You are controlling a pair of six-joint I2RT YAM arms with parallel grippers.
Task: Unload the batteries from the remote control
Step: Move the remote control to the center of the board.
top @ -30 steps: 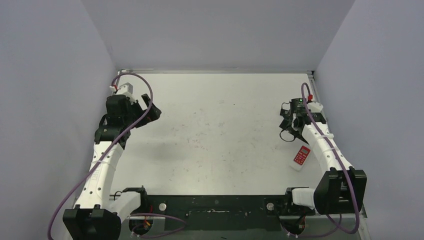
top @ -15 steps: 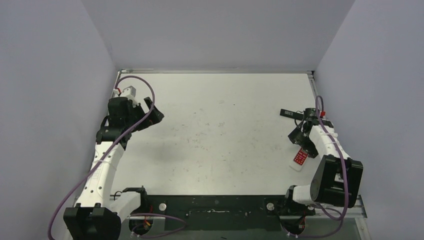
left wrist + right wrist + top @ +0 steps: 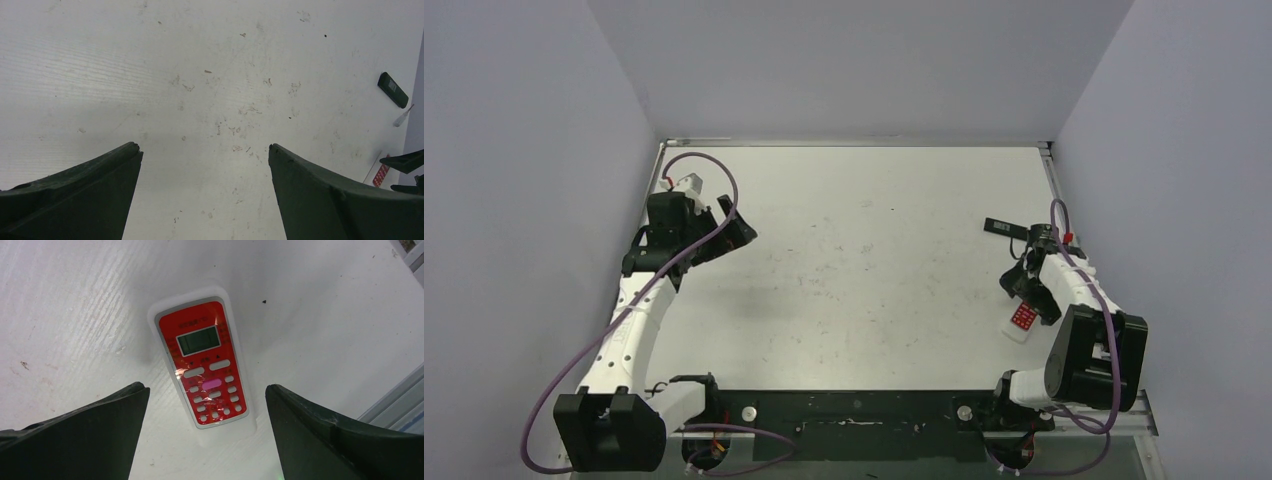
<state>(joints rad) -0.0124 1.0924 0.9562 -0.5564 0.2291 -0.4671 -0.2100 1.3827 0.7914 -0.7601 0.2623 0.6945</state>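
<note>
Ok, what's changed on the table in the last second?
The right gripper drew back toward its base, off the slim black rectangular piece at the far right, and now hangs open over the white remote control with the red face, gripping nothing. The left gripper shifted only slightly, open. Remote and black piece lie where they were.

Remote: red face, lying on the table's right side.
Right gripper: just above the remote's far end.
Left gripper: far left.
Black bar: beyond the remote.
</note>
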